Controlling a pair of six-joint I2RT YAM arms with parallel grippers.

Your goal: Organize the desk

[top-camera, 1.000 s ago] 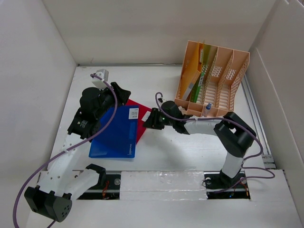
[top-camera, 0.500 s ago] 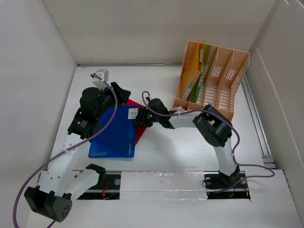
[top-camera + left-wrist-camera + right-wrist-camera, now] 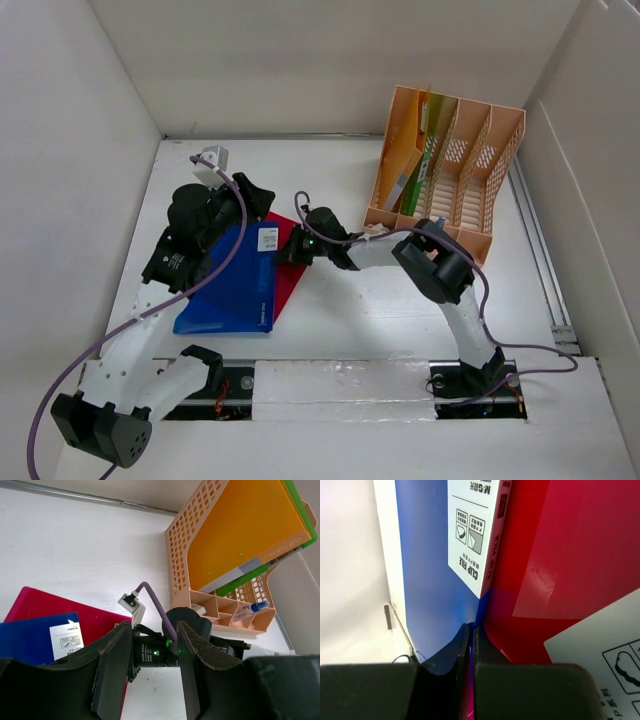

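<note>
- The desk (image 3: 370,320), a broad matte white tabletop, is seen spread beneath both arms and bounded by plain white wall panels.
- The left gripper (image 3: 153,630) is held over the far left part, jaws parted and nothing between them.
- A blue folder (image 3: 230,285) is laid over a red folder (image 3: 287,285) left of centre.
- The blue folder's edge is pinched by the right gripper (image 3: 285,253).
- A peach file rack (image 3: 505,150) is set at the far right.
</note>
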